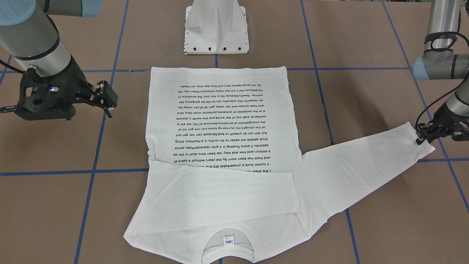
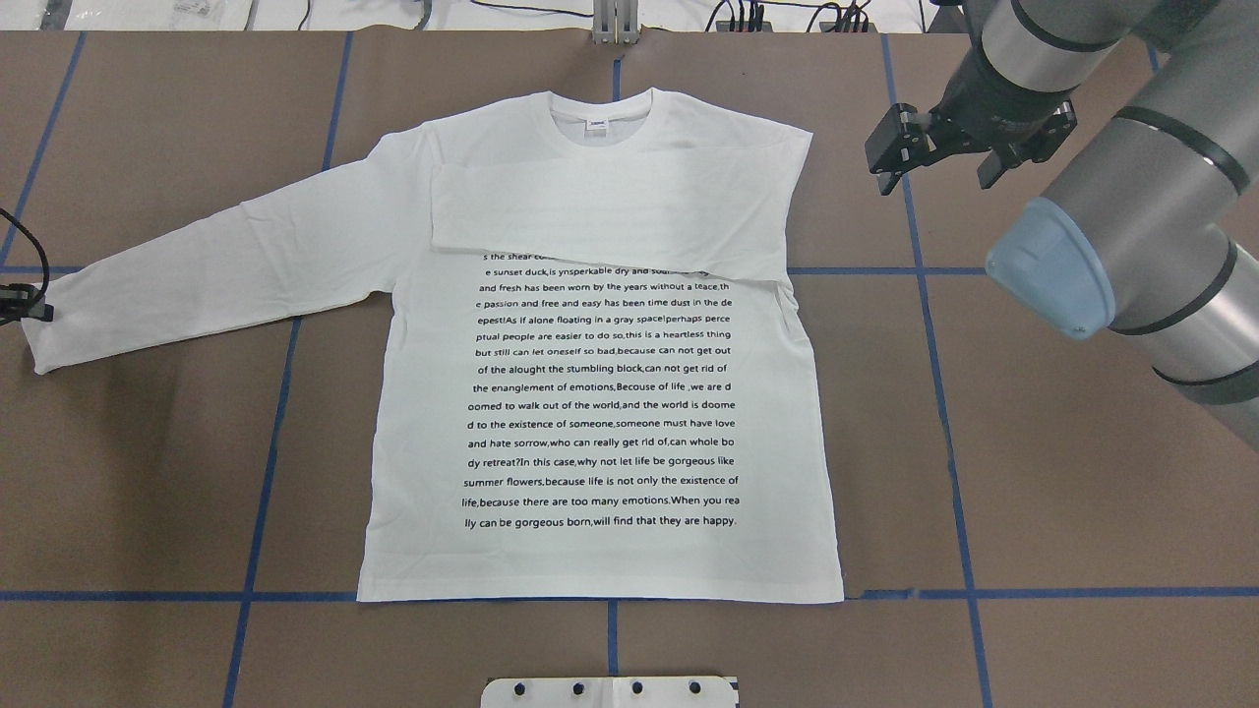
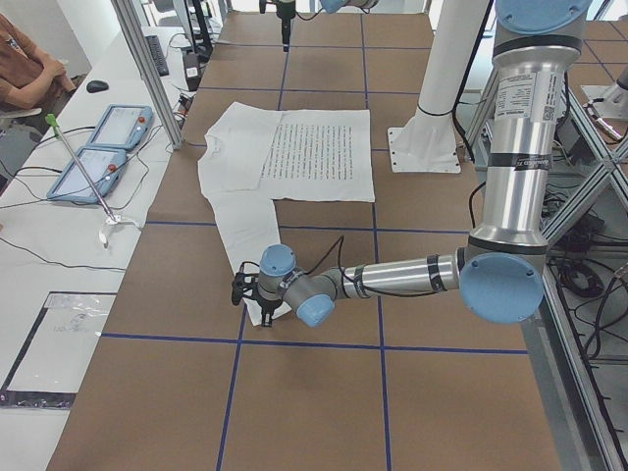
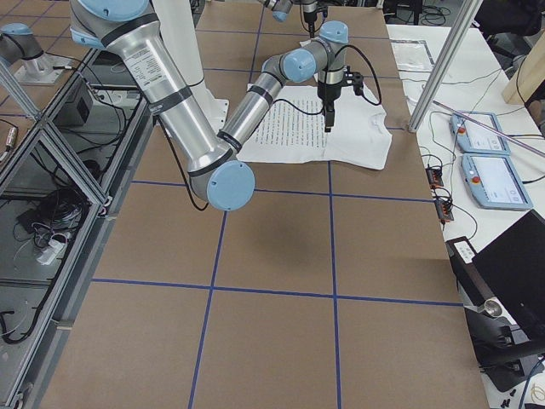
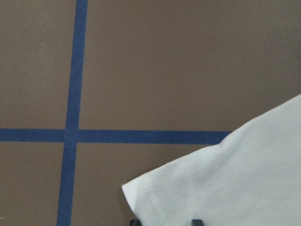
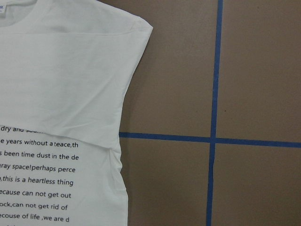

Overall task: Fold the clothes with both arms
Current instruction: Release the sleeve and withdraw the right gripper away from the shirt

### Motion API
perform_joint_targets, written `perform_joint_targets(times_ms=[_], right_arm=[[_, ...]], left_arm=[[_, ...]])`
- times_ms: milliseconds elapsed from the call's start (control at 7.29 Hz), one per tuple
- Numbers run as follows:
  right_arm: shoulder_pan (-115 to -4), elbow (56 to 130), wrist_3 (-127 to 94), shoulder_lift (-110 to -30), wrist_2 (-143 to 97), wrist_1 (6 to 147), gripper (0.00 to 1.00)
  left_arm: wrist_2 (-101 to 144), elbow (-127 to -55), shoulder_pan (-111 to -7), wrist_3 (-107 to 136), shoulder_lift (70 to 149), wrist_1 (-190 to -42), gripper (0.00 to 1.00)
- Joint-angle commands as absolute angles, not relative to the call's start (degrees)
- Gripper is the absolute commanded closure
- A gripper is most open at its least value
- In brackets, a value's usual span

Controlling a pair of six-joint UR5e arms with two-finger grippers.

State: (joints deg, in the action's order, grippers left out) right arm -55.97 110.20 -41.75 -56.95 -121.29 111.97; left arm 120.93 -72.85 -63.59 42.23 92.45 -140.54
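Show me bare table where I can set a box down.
Free: the table nearer the robot than the sleeve, beside the shirt; also right of its hem. Crowded: left gripper at the cuff, right gripper by the shoulder.

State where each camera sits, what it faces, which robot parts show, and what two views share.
Overhead: behind robot, looking down at shirt; right end effector.
Front-facing: across table, facing robot; pedestal, left end effector at cuff.
Left: table's left end, toward shirt; left arm.
Right: right end, toward shirt; right arm.
Left wrist: down on cuff; fingertips.
Right wrist: down on folded sleeve; nothing.
Shared: overhead and front-facing show label.
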Motion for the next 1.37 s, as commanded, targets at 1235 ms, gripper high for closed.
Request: perform_joint_targets(times_ms=[1235], right_arm=[[-58.97, 111.09, -40.43, -59.49, -122.95, 111.97, 0.00]], left_arm=[[126.64, -84.62, -63.46, 59.83, 94.65, -138.44, 1.00]])
